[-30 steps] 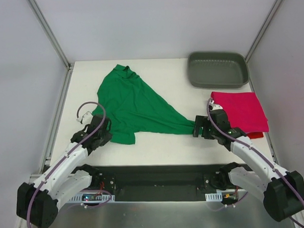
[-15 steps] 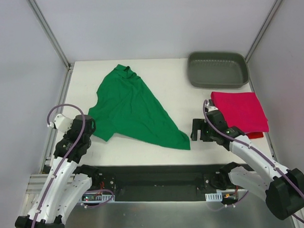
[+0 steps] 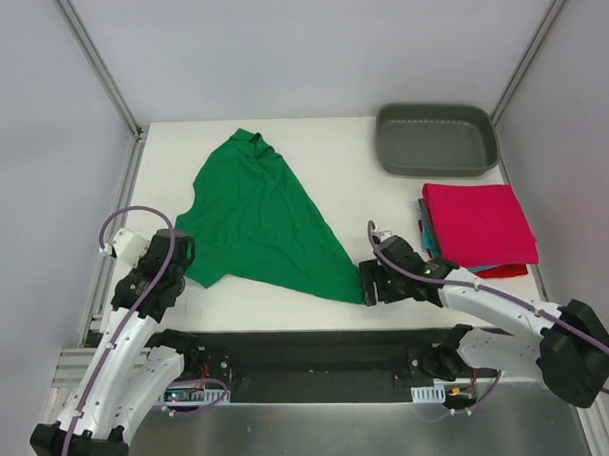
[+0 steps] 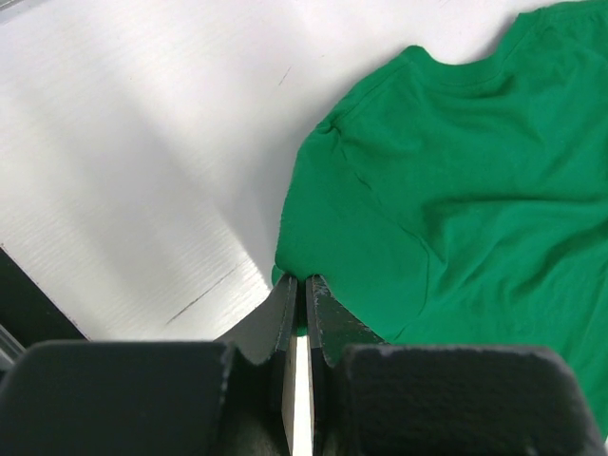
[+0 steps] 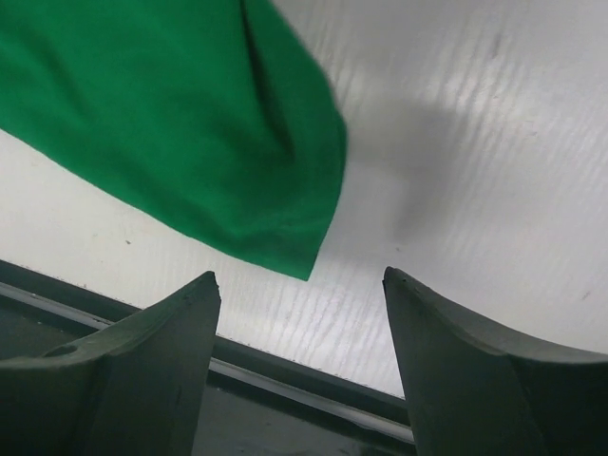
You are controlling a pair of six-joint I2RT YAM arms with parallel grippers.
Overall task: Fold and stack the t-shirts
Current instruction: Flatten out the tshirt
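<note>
The bright green t-shirt (image 3: pixel 259 215) lies unfolded and skewed on the white table, collar at the left side. My left gripper (image 3: pixel 180 256) is shut on the shirt's near-left sleeve edge; in the left wrist view the green cloth (image 4: pixel 456 190) is pinched between the tips of my gripper (image 4: pixel 304 282). My right gripper (image 3: pixel 367 283) is open and empty just beside the shirt's near-right corner; that corner (image 5: pixel 285 218) lies between and just ahead of its fingertips (image 5: pixel 299 274). A crimson-pink folded shirt (image 3: pixel 479 222) tops a stack at the right, with a teal edge (image 3: pixel 423 232) and a red edge (image 3: pixel 511 271) showing beneath.
A grey plastic tray (image 3: pixel 436 138) stands at the back right, just beyond the folded stack. The table's near edge and the black base rail (image 5: pixel 285 380) are right under my right gripper. Metal frame posts rise at the back corners.
My right gripper has moved left towards the near edge. My left gripper pulled the sleeve leftward, then held still. The shirt's near-right corner slackened leftward.
</note>
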